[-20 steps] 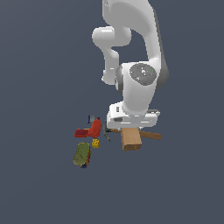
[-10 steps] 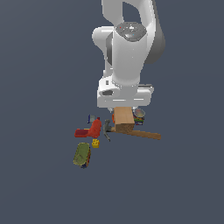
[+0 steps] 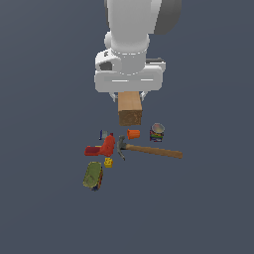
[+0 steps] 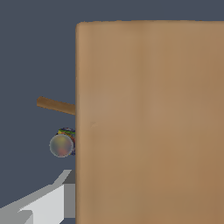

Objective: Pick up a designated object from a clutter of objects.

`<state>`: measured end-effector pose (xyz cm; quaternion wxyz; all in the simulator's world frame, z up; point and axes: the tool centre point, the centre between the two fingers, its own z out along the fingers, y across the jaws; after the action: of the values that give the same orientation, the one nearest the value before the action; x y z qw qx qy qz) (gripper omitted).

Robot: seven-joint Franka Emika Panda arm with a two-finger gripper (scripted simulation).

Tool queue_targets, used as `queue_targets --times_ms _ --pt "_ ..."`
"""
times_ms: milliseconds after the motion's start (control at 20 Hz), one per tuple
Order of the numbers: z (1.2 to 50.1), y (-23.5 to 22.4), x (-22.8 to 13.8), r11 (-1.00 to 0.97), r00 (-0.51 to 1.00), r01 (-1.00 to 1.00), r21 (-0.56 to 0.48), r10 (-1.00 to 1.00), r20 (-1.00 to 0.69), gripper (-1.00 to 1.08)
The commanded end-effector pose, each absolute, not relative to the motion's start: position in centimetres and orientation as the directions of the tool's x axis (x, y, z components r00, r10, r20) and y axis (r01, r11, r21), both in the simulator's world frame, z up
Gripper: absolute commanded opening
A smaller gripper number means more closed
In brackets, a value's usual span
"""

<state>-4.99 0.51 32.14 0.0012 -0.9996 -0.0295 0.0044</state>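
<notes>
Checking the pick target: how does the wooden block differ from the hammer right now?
The wooden block hangs lifted in the gripper; the hammer lies flat among the clutter. The block is thick and boxy, the hammer thin with a grey head. Both show brown wood.

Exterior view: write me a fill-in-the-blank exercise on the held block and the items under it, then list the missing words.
1. The end effector holds the ____ block above the clutter.
2. The hammer lies with its handle pointing to the exterior view's ____.
3. The small cube beside the red tool is ____ in colour.
4. The cup next to the coloured can is ____.

Missing words: wooden; right; yellow; orange
</notes>
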Motion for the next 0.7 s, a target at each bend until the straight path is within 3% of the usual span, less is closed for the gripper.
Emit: queue_targets --times_ms 0,650 --pt "34.5 -0.4 -6.0 -0.998 0.998 0.059 -0.003 0.059 0.000 -1.00" --pt "40.6 -3.1 -9.0 -0.998 0.998 0.059 -0.001 0.059 0.000 -1.00"
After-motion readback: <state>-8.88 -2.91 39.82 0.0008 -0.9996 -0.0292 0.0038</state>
